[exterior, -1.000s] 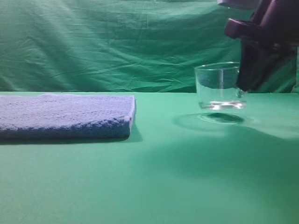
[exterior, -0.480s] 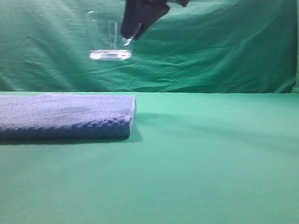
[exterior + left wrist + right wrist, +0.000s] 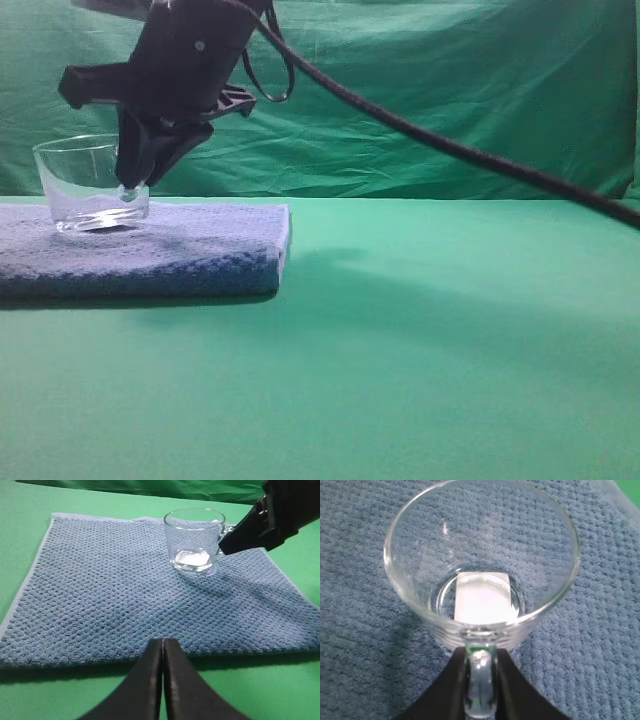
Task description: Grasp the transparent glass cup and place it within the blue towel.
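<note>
Glass cup (image 3: 480, 575) handle sits between right gripper (image 3: 480, 680) fingers.

Open tabletop on one side, towel and cup crowding the other

The right hand (image 3: 130, 185) sits low over the blue towel (image 3: 180, 250) with the transparent glass cup (image 3: 90, 185) directly ahead of its fingertips, the handle between the two fingers (image 3: 452, 690), so nothing passes forward or down there. Behind that hand its arm and a black cable (image 3: 450, 150) slant away across the upper space. Under the cable the green tabletop (image 3: 450, 350) lies bare. The left hand (image 3: 162, 680) hangs at the towel's near edge with its fingers together; ahead of it is flat towel up to the cup, and to the right of the cup the right hand blocks.
</note>
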